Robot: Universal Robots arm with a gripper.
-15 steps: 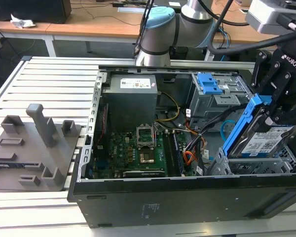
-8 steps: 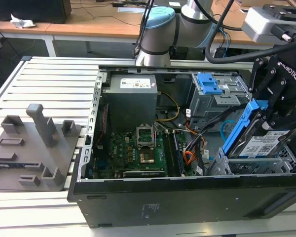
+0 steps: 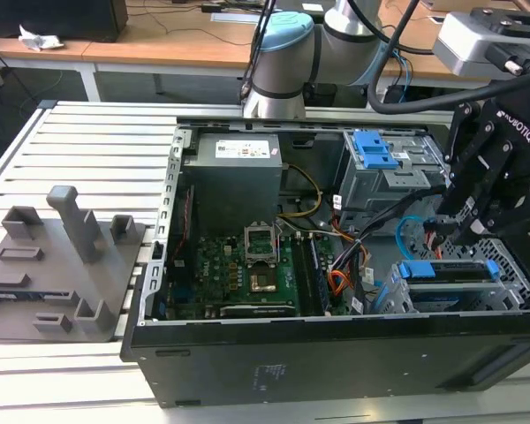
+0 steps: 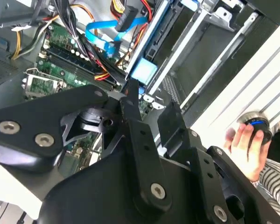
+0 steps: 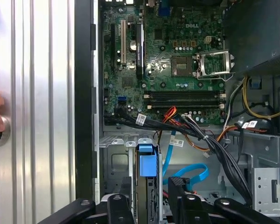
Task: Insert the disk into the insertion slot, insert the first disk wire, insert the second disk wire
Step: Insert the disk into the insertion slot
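Over the grey perforated drive bay (image 3: 515, 269), the black gripper (image 4: 150, 99) hangs spread, seemingly empty. The blue-framed silver disk (image 3: 446, 272) sits inside.

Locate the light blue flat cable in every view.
Exterior view: the light blue flat cable loops toward the exterior view's right, beside the disk.
Second wrist view: it folds across the black wire bundle.
First wrist view: it loops beside the disk's blue carrier.
Shared landmark: the processor socket.
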